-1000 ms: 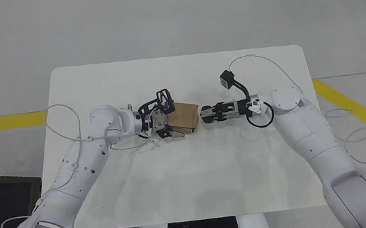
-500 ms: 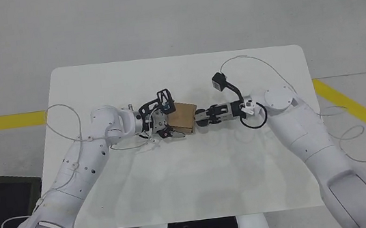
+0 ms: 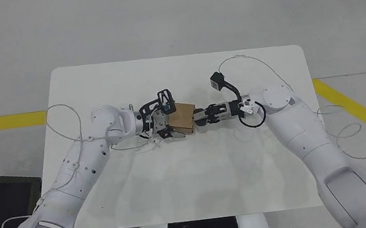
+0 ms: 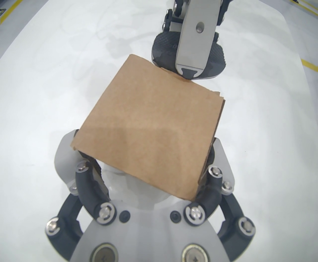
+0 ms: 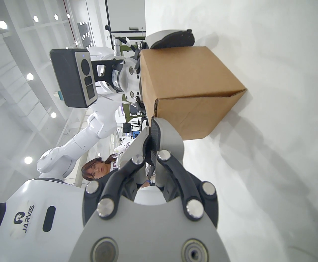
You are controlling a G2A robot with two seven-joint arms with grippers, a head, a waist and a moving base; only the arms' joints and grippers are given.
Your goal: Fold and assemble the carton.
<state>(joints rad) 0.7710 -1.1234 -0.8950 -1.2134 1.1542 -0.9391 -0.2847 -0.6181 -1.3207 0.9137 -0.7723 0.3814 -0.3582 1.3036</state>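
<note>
Since a second ago my right gripper [image 3: 196,118] has slid in across the tabletop [image 3: 245,168] and closed the gap to the carton [image 3: 183,116]. Its fingers are pressed together with nothing between them, and their tips touch the upper edge of the end face turned toward it. Straight beyond, the carton rests on the tabletop, its far end sitting loosely between the wide-spread fingers of my left gripper [image 3: 162,125]. Grippers and carton lie on one line, so I judge the left would brace any push from the right.
</note>
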